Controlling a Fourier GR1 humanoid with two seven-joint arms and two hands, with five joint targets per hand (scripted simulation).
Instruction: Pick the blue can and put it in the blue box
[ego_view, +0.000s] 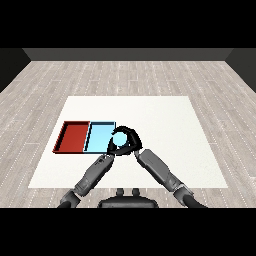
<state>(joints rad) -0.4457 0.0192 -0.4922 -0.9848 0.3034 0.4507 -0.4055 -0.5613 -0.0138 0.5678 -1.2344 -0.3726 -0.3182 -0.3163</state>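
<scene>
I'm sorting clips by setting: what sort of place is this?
Probably a bare test room: a white table on grey plank flooring, with dark walls behind. On it lie only a red tray and a light blue tray.

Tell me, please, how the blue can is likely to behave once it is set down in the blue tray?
The can, held in the right hand at the blue tray's right edge, looks round and smooth, so it may roll if laid sideways. It keeps its shape, so probably stiff. The tray's low walls might stop a roll.

No readable text, label, brand, number or sign is showing anywhere in the head view, from the upper left of the frame to the lower right.
</scene>
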